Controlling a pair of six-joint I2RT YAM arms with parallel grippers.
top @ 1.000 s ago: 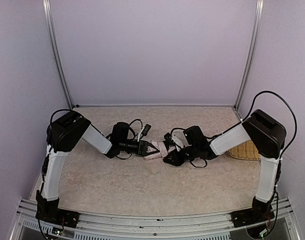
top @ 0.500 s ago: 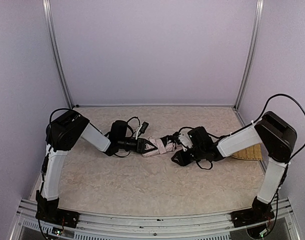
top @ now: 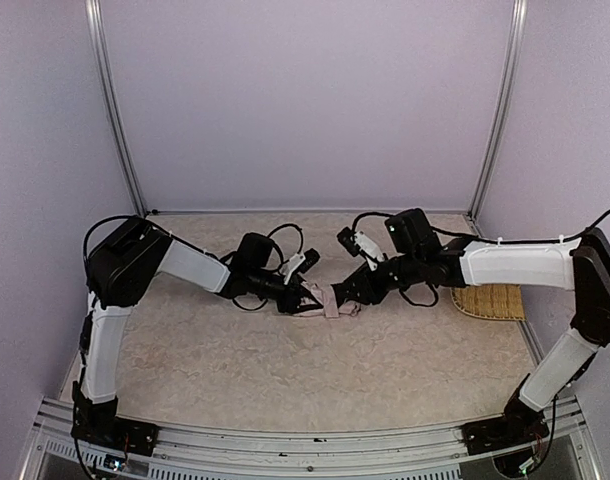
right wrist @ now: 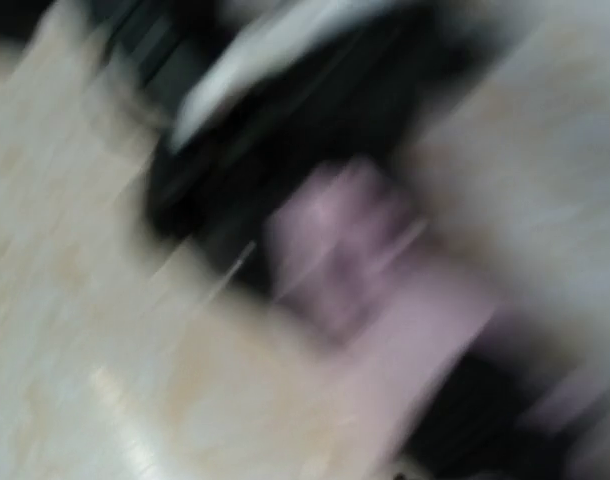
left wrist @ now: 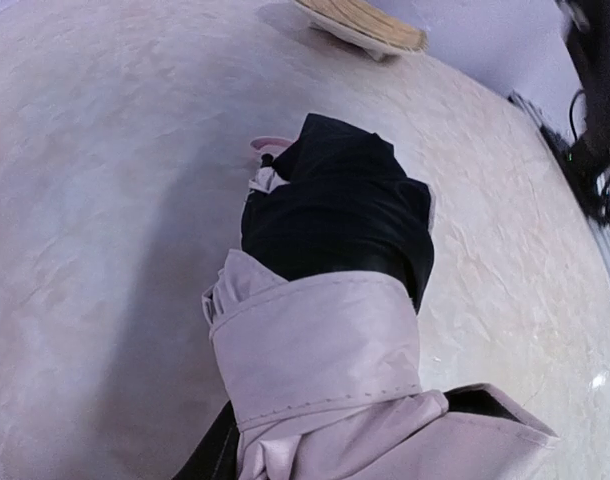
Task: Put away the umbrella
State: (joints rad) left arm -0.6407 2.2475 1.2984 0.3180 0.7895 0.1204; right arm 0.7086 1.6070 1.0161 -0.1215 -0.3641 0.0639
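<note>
Left gripper point(top: 307, 296): fingers narrowed onto one end of the umbrella point(left wrist: 325, 340), largely buried in its fabric.
Right gripper point(top: 355, 293): at the other end; finger state cannot be told.
Umbrella: collapsed, lying mid-table point(top: 235, 370) between both grippers, well apart from the straw mat point(top: 490, 300).
Progress, judged: folded, pink fabric lapped round; black lining bulges loose, no strap seen fastened, stowing left.
Obscured: right wrist view wholly blurred; handle and shaft hidden.

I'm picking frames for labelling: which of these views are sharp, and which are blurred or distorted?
Top external: sharp, evenly lit, the umbrella clearly readable. Left wrist: sharp, though the wide lens bends the table; umbrella fills the foreground. Right wrist: heavy motion smear, only pink and black patches, unusable.
</note>
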